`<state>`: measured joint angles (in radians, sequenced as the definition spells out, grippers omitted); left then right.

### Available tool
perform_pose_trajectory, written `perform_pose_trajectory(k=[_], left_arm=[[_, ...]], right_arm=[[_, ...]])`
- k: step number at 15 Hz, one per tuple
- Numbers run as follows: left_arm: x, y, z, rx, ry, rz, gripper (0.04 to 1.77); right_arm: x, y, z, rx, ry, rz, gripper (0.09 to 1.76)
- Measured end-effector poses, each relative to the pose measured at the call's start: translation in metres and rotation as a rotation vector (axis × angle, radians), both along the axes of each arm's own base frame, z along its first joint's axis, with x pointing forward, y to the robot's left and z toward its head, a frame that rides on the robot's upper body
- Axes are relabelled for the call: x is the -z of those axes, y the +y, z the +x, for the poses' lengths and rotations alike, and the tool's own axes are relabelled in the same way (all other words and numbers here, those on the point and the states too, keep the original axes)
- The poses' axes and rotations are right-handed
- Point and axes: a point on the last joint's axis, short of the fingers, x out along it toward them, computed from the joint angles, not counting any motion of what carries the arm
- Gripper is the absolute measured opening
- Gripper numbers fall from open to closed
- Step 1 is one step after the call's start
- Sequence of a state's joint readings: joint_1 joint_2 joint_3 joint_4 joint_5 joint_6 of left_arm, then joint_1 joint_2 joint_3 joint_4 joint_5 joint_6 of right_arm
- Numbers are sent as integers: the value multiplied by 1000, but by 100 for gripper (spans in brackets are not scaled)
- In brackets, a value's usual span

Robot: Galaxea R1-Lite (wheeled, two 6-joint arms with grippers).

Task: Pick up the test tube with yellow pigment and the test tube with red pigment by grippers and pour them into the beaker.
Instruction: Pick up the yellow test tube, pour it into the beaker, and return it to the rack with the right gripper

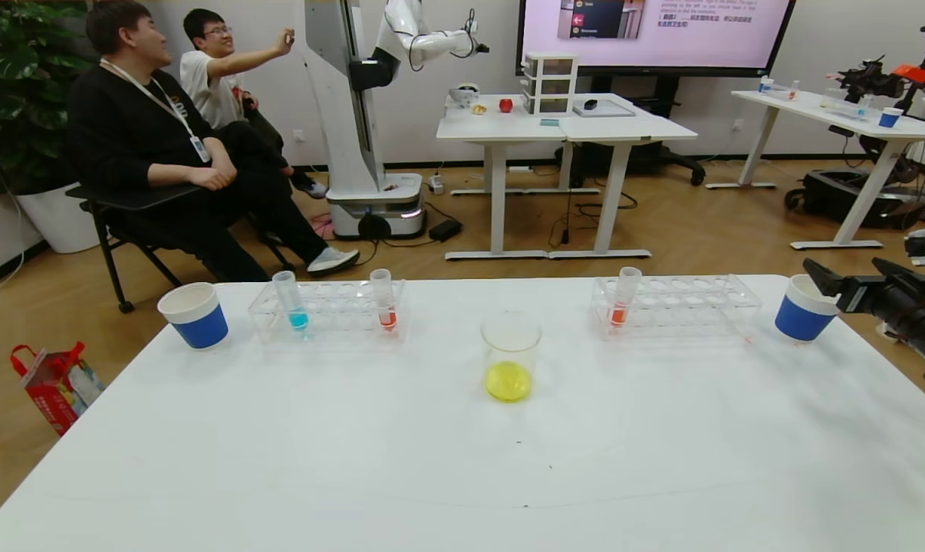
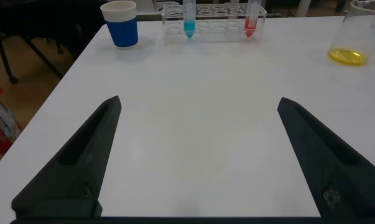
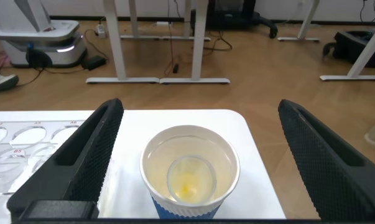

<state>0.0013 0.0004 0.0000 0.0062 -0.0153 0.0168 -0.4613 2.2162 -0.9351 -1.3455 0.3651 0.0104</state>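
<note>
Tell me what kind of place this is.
Probably a robotics lab or demo room in an office: another robot stands on the wood floor, a big wall screen is on, and white desks hold props, while test tube racks sit on the table.

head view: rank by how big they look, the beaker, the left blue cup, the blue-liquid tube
1. beaker
2. left blue cup, close behind; it sits farther from the camera, so the true order is unsure
3. blue-liquid tube, clearly the smallest

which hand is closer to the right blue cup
Right. The right hand hangs open right beside the right cup, an emptied tube inside it. The left hand is open over bare table near the left side, far from that cup.
</note>
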Motion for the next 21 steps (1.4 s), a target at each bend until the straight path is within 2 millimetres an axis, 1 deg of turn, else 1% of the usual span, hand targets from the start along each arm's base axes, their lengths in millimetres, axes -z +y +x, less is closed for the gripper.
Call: perform_pose_trajectory(k=[2,4,6,8,10,11,12,14,17,19,21], left_arm=[[0,0,0,0,0,0,175],[0,0,0,0,0,0,175],[0,0,0,0,0,0,175],[0,0,0,0,0,0,175],[0,0,0,0,0,0,175],[0,0,0,0,0,0,175],[0,0,0,0,0,0,175],[0,0,0,0,0,0,175],[0,0,0,0,0,0,175],[0,0,0,1,0,0,175],[0,0,0,1,0,0,175]], right_arm=[[-6,8,1,-15,-9,-3,173],[-15,29,4,-50,-25,-7,173],[-26,58,9,-63,-39,-6,173],[-39,99,11,-98,-49,0,173],[-54,141,5,-144,-51,9,173],[-63,160,-2,-165,-60,12,173],[-72,174,-9,-182,-77,14,173],[-89,185,-25,-205,-115,14,173],[-120,185,-57,-197,-193,11,173],[-145,184,-89,-180,-265,8,173],[-165,183,-128,-173,-345,4,173]])
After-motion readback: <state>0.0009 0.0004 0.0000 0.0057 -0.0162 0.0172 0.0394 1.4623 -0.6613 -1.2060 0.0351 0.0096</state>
